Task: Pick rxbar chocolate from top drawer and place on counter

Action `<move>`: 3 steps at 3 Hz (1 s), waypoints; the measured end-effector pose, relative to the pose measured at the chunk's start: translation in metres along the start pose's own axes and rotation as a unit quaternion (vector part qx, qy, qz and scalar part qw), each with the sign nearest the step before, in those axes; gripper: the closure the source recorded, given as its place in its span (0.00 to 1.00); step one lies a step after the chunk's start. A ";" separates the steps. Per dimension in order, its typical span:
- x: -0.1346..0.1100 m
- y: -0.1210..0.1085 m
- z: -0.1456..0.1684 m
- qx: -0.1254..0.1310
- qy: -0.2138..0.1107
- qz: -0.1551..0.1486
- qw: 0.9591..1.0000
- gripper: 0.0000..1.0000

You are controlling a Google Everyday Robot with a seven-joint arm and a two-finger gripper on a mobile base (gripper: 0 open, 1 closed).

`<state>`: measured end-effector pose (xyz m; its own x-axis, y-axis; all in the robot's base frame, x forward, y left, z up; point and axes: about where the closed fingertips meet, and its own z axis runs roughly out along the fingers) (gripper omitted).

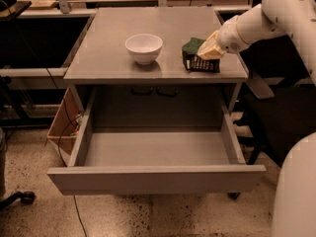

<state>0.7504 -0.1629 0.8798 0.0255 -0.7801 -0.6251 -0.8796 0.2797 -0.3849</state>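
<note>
The rxbar chocolate (200, 63), dark with white stripes, is at the front right of the counter (108, 58), touching or just above its surface. My gripper (207, 53) comes in from the right and is opening at the bar's top edge. The top drawer (153, 177) is pulled fully open below the counter, and its floor is bare.
A white bowl (143, 47) stands mid-counter, left of the bar. A green sponge (192, 45) lies just behind the bar. A brown cardboard box (63, 125) sits on the floor to the left of the drawer. My white arm (261, 19) fills the right side.
</note>
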 end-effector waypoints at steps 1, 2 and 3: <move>0.003 0.001 0.005 -0.004 0.001 0.001 1.000 0.54; 0.004 0.002 0.006 -0.005 0.001 0.001 1.000 0.31; 0.002 0.004 -0.004 -0.005 -0.001 -0.008 1.000 0.07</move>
<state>0.7455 -0.1656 0.8795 0.0396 -0.7835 -0.6201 -0.8839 0.2620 -0.3875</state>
